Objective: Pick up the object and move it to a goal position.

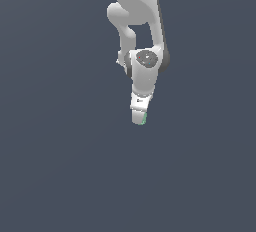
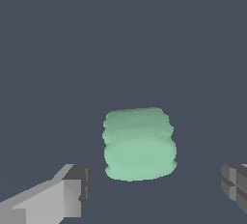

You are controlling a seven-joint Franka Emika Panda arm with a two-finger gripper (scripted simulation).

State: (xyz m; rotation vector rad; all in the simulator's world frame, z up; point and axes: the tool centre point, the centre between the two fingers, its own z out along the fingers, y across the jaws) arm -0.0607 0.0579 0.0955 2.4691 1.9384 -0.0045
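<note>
Exterior view shows the white Panda arm (image 1: 137,31) reaching down from the top centre of the frame, with a round grey joint cap facing the camera near the frame's middle. Its gripper (image 1: 139,118) points downward just below centre, seen edge-on so that the fingers overlap into one pale stub. A thin sliver of the mint-green object (image 1: 144,119) peeks out at the gripper tip, on the exterior view's right side of it; the rest is hidden behind the fingers. All around is a plain dark slate-grey surface (image 1: 60,176).

Wrist view shows the same object (image 2: 139,143) as a stubby, slightly lumpy mint-green piece with faintly ridged sides, sitting between the two fingers. One light grey finger (image 2: 53,199) and the dark padded tip of the other (image 2: 236,187) stand well to either side of it, with clear gaps of grey background between each pad and the object. So the jaws are spread wide and touch nothing.
</note>
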